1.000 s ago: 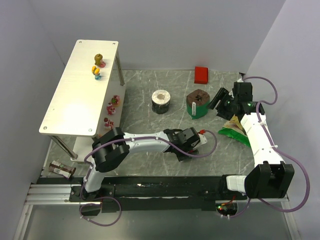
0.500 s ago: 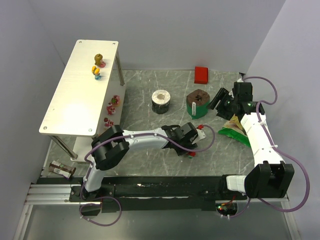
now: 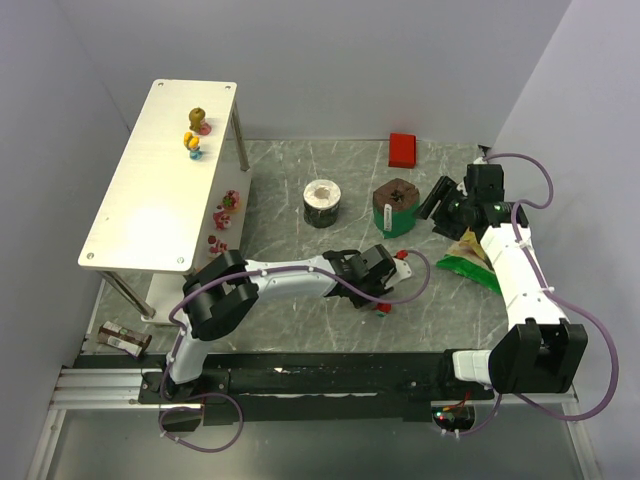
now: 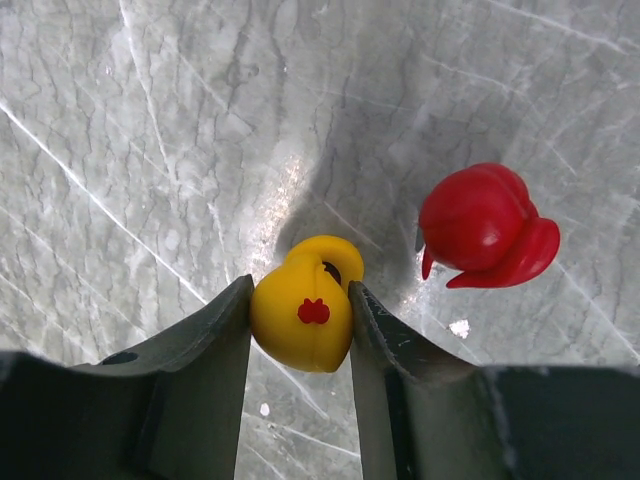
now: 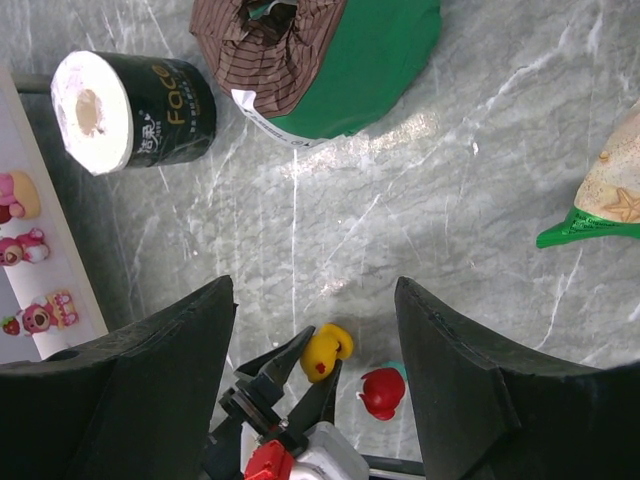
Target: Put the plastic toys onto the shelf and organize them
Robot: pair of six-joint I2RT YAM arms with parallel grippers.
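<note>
Currently left arm (image 3: 290,272) stretched low, left tool (image 4: 300,300) pinching yellow toy (image 4: 300,335); right tool (image 5: 312,300) wide, empty.

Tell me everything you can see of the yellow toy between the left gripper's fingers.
The yellow toy is a small, rounded figurine of smooth, glossy plastic. It has a bulbous body, a curled knob at its far end around a dark hollow, and a tiny red mark on its upper face. It sits on or just above the grey marbled table, pinched on both sides by the dark fingers of the left gripper. The red toy lies beside it, apart and not touching.
</note>
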